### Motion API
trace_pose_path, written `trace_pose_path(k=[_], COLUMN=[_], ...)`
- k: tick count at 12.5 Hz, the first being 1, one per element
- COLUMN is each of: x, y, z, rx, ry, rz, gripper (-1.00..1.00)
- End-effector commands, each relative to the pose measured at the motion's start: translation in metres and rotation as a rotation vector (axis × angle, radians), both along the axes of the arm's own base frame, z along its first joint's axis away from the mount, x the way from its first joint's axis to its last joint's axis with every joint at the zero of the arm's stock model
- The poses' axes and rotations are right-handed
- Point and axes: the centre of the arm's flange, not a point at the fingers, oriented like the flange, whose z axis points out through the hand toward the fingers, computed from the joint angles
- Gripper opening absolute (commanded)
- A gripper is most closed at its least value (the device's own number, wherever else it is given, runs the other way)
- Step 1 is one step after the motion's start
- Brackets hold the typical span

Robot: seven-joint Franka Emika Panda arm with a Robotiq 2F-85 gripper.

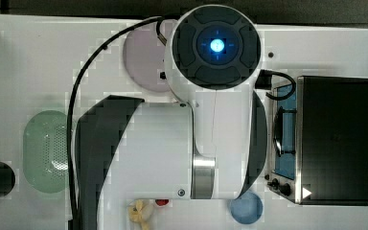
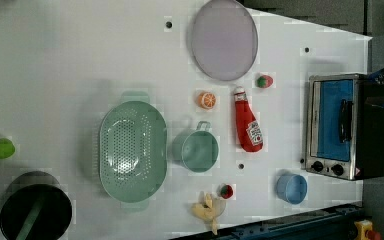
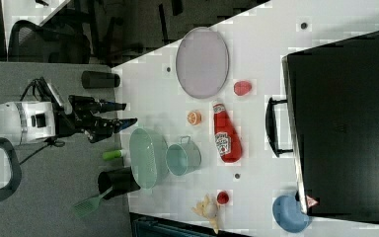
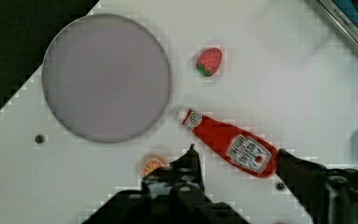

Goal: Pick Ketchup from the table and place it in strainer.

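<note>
Nothing done yet: ketchup lies flat on the worktop between the toaster oven and the green cup. Strainer empty. Gripper above the bottle, fingers spread, holding nothing; grasp, lift, transfer all remain.

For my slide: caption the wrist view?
Open gripper above the ketchup lying on the table, beside a plate and strawberry.
</note>
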Motion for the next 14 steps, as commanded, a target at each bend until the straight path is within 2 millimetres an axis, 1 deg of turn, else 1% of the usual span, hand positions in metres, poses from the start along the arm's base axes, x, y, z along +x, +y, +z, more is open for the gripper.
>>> trace_pose_path(k=[1,2,3,5,8,9,11,14], x=[-0.063,-0.062,-0.061,-0.057,-0.05,-0.048,-0.046,-0.052], y=[-0.013,-0.013,-0.011,-0.01,-0.005,-0.003,0.001,0.003], z=[0.05,0.045,0.037,0.011,-0.041,-0.058,-0.09,-0.137], rx=[0.004,0.005,0.005,0.006,0.008,0.01,0.016,0.029], ry=[0.025,0.031,0.044,0.067,0.099,0.104,0.108,0.113], rz=[-0.032,-0.031,-0.027,-0.011,0.014,0.046,0.175,0.474], gripper=[0.59,0.81,0.99,1.0,1.0,1.0,1.0,1.0])
